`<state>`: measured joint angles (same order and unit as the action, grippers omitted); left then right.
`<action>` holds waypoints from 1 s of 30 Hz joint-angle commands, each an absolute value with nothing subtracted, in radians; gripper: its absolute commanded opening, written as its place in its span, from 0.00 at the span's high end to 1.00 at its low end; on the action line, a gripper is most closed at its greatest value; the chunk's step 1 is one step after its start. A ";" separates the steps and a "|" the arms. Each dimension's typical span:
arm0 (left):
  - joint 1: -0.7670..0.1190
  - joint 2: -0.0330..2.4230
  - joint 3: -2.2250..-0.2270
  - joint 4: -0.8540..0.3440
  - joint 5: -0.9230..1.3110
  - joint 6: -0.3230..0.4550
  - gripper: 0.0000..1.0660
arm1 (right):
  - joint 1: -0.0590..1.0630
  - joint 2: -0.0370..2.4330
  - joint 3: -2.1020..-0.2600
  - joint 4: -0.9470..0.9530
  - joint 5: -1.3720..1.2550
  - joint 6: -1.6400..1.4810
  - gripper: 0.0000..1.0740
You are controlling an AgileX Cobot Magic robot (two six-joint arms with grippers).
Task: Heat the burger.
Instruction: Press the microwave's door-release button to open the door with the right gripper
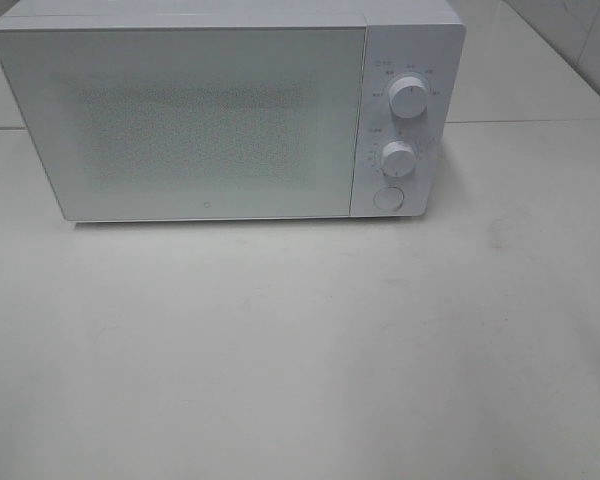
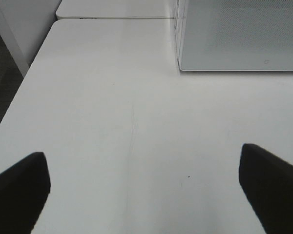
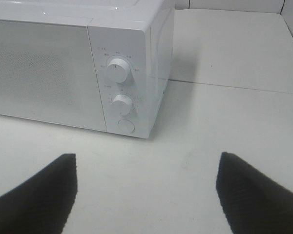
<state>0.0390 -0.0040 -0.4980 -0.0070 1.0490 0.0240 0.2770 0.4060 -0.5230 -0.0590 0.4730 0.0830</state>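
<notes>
A white microwave stands at the back of the white table with its door shut. It also shows in the left wrist view and the right wrist view. Two knobs and a round button sit on its right panel. The burger is out of view in every frame. My left gripper is open and empty over bare table, left of the microwave. My right gripper is open and empty, in front of the control panel. Neither gripper shows in the high view.
The table's left edge drops to a dark floor. A seam joins a second table behind. A tiled wall rises at the back right.
</notes>
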 commanded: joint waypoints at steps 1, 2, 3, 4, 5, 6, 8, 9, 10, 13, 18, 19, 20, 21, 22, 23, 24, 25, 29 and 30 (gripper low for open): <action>0.040 -0.025 -0.500 -0.008 1.039 0.018 0.03 | 0.269 0.431 -0.528 -0.067 0.420 0.096 0.29; 0.040 -0.025 -0.500 -0.008 1.039 0.018 0.03 | 0.269 0.482 -0.528 -0.067 0.374 0.096 0.29; 0.040 -0.025 -0.500 -0.008 1.039 0.018 0.03 | 0.269 0.482 -0.528 -0.067 0.374 0.096 0.29; 0.040 -0.025 -0.500 -0.008 1.039 0.018 0.03 | 0.269 0.530 -0.528 -0.067 0.318 0.096 0.29; 0.040 -0.025 -0.500 -0.008 1.039 0.018 0.03 | 0.269 0.556 -0.528 -0.067 0.288 0.096 0.29; 0.040 -0.025 -0.500 -0.008 1.039 0.018 0.03 | 0.269 0.556 -0.528 -0.067 0.288 0.096 0.29; 0.040 -0.025 -0.500 -0.008 1.039 0.018 0.03 | 0.269 0.626 -0.528 -0.067 0.200 0.096 0.29; 0.040 -0.025 -0.500 -0.008 1.039 0.018 0.03 | 0.269 0.626 -0.528 -0.067 0.200 0.096 0.29; 0.040 -0.025 -0.500 -0.008 1.039 0.018 0.03 | 0.269 0.674 -0.528 -0.067 0.144 0.096 0.29; 0.040 -0.025 -0.500 -0.008 1.039 0.018 0.03 | 0.269 0.740 -0.526 -0.070 0.058 0.096 0.29; 0.040 -0.025 -0.500 -0.008 1.039 0.018 0.03 | 0.269 0.848 -0.450 -0.070 -0.233 0.095 0.29; 0.040 -0.025 -0.500 -0.008 1.039 0.018 0.03 | 0.269 0.848 -0.450 -0.070 -0.233 0.095 0.29; 0.040 -0.025 -0.500 -0.008 1.039 0.018 0.03 | 0.269 0.869 -0.431 -0.068 -0.289 0.094 0.29; 0.040 -0.025 -0.500 -0.008 1.039 0.018 0.03 | 0.269 0.869 -0.431 -0.068 -0.289 0.094 0.29; 0.040 -0.025 -0.500 -0.008 1.039 0.018 0.03 | 0.269 0.907 -0.400 -0.063 -0.386 0.091 0.29; 0.040 -0.025 -0.500 -0.008 1.039 0.018 0.03 | 0.269 0.929 -0.387 -0.050 -0.426 0.087 0.29; 0.040 -0.025 -0.500 -0.008 1.039 0.018 0.03 | 0.269 0.929 -0.387 -0.050 -0.426 0.087 0.29; 0.040 -0.025 -0.500 -0.008 1.039 0.018 0.03 | 0.270 0.971 -0.368 0.007 -0.485 0.054 0.29; 0.040 -0.025 -0.500 -0.008 1.039 0.018 0.03 | 0.272 1.058 -0.322 0.178 -0.609 -0.100 0.29; 0.040 -0.025 -0.500 -0.008 1.039 0.018 0.03 | 0.272 1.058 -0.322 0.178 -0.609 -0.100 0.29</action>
<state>0.0390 -0.0040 -0.4980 -0.0070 1.0480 0.0240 0.2770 1.0570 -0.3230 0.1440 -0.5740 -0.0610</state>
